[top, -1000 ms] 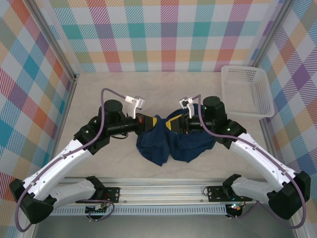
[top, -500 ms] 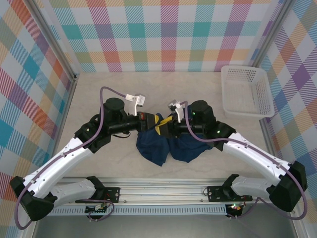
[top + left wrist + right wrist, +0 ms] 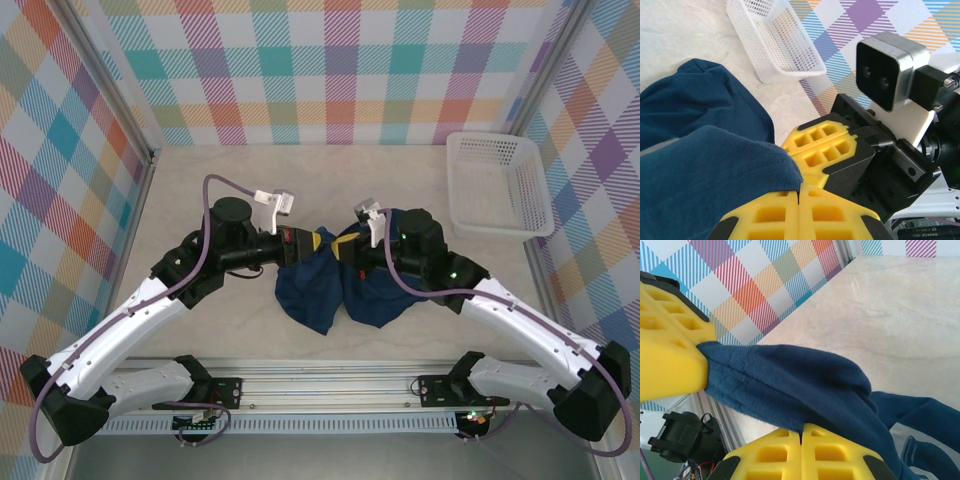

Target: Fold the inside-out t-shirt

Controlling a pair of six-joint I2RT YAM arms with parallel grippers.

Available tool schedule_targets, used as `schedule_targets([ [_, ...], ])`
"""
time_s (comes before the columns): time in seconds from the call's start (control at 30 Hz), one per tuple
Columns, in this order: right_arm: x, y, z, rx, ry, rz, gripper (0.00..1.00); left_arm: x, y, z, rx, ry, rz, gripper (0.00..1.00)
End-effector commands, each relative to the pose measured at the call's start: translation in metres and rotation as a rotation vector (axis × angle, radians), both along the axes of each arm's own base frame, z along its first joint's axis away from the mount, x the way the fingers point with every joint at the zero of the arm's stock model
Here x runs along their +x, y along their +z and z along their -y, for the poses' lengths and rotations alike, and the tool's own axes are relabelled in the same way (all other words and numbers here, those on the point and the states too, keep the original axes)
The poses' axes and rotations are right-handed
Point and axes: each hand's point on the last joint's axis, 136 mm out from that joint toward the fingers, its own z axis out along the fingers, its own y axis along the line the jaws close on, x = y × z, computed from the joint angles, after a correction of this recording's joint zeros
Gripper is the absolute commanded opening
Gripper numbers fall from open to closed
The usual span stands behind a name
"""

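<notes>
The inside-out t-shirt (image 3: pixel 345 290), dark navy, hangs bunched between the two arms at mid-table, its lower folds resting on the surface. My left gripper (image 3: pixel 313 241) is shut on an edge of the cloth; in the left wrist view its yellow fingertips (image 3: pixel 799 189) pinch the navy fabric (image 3: pixel 700 170). My right gripper (image 3: pixel 346 246) sits right beside it, tips almost touching, also shut on the shirt. In the right wrist view its closed pads (image 3: pixel 801 429) clamp a hemmed fold (image 3: pixel 790 380) that stretches across to the left gripper's yellow finger (image 3: pixel 667 362). A pale grey patch (image 3: pixel 900 434) shows lower down.
A white mesh basket (image 3: pixel 498 185) stands at the table's back right, and appears behind the shirt in the left wrist view as well (image 3: pixel 775 35). Checkered walls enclose the beige table (image 3: pixel 200 180). The metal rail with the arm bases (image 3: pixel 330 390) runs along the near edge.
The right gripper's jaws have closed on the shirt's edge beside the left gripper, and its wrist has shifted slightly right. The left gripper has kept its grip and place.
</notes>
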Motion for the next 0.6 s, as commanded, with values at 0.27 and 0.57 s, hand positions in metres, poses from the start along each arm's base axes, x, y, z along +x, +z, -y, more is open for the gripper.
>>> schedule_targets([
  [0.27, 0.001, -0.009, 0.032, 0.048, 0.002, -0.108, 0.0, -0.014, -0.008, -0.005, 0.076, -0.078, 0.097, 0.43],
  [0.57, 0.006, -0.006, 0.043, 0.09, -0.008, -0.141, 0.0, 0.012, -0.095, -0.028, 0.317, 0.067, 0.062, 0.58],
])
